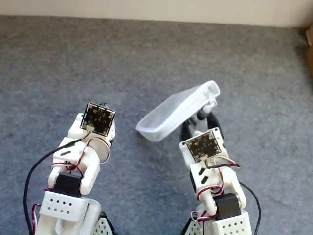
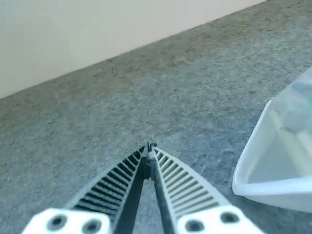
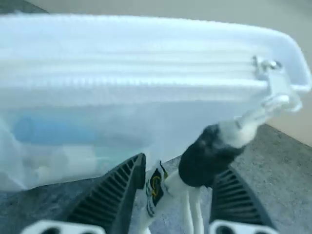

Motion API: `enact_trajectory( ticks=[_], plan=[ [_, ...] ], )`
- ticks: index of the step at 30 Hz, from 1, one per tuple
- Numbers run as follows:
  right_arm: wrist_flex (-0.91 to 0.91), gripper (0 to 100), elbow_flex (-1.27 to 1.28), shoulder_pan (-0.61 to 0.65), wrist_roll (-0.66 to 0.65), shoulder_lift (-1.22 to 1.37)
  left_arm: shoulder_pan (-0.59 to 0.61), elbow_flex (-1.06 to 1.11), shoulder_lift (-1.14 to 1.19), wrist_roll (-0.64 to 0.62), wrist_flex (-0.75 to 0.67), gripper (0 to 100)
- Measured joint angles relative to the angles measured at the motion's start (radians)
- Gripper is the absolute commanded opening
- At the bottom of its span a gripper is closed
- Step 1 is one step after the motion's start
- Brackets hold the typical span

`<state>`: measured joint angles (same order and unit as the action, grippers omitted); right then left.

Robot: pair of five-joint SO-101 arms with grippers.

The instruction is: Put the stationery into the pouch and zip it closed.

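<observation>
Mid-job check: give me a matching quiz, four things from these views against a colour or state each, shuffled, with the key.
Things:
1. left gripper
2. pouch
3. knob on the pull cord
4. carpet

Colour or state:
A. black
B. grey
C. shut, holding nothing
D. translucent white

Pairs: 1-C, 2-D, 3-A, 4-B.
</observation>
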<state>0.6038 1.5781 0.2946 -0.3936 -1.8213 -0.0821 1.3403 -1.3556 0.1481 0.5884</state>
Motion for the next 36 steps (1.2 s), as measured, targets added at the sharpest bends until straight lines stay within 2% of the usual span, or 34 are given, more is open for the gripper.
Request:
enact_trajectory(
  ticks=[6,21,31,36],
  plan=[
    [0.160,19.8,-0.035,0.003,0.000,0.000,-0.002,0.054,0.002,0.000,-0.064,0],
    [0.755,19.7,-0.413,0.005,0.000,-0.011,0.002,0.068,0.002,0.000,-0.091,0],
    [0.896,19.7,-0.540,-0.236,-0.003,-0.011,0.002,0.068,0.002,0.000,-0.091,0],
    [0.959,19.7,-0.594,-0.267,-0.003,-0.011,0.002,0.068,0.002,0.000,-0.091,0]
  ],
)
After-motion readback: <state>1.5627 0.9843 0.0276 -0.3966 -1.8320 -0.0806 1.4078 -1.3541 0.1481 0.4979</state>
